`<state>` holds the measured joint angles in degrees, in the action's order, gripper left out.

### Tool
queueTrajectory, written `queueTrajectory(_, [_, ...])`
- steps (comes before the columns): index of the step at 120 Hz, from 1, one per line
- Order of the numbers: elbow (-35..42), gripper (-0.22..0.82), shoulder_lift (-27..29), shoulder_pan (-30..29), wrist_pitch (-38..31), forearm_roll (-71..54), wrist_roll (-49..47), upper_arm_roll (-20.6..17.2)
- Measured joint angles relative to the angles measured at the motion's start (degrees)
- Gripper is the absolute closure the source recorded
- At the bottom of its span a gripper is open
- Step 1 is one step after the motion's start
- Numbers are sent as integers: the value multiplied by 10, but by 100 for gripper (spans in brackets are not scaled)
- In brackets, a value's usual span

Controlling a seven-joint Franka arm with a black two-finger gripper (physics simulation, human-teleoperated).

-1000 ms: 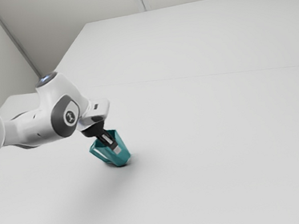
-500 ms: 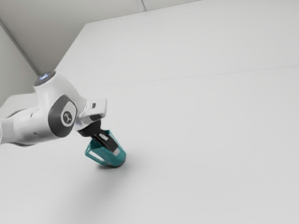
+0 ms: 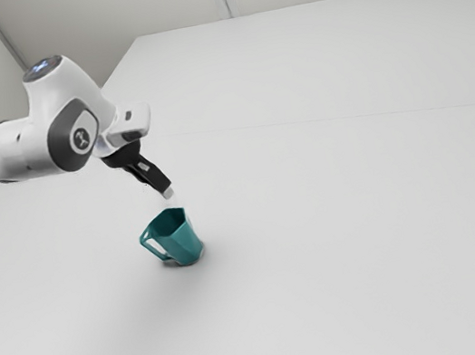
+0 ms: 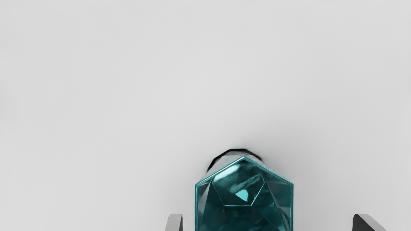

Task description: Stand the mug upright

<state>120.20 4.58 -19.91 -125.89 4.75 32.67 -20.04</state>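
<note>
Arm (image 3: 66,120): above the claw (image 3: 167,192), angling down to it.
Handle (image 3: 147,246): below the claw, on the arm's side; clear of contact.
Mug (image 3: 181,241): upright beneath the claw, mouth up; flat base on the counter (image 3: 368,237) presumably bears it unaided.
Claw: wide, empty, fingers (image 4: 175,223) apart; spacing likely clears the mug's walls.
Counter: runs past the claw.

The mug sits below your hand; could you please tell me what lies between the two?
Nothing but open air: in the exterior view, a gap separates my hand from the teal mug beneath it.
</note>
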Motion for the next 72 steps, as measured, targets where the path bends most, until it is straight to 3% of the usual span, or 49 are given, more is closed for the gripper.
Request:
queueTrajectory(33, [-135, 1, -31, 9, 99, -24, -13, 7])
queueTrajectory(56, [-173, 0, -42, 104, 156, -46, -32, 96])
queueTrajectory(72, [-187, 0, -43, 122, 179, -60, -47, 111])
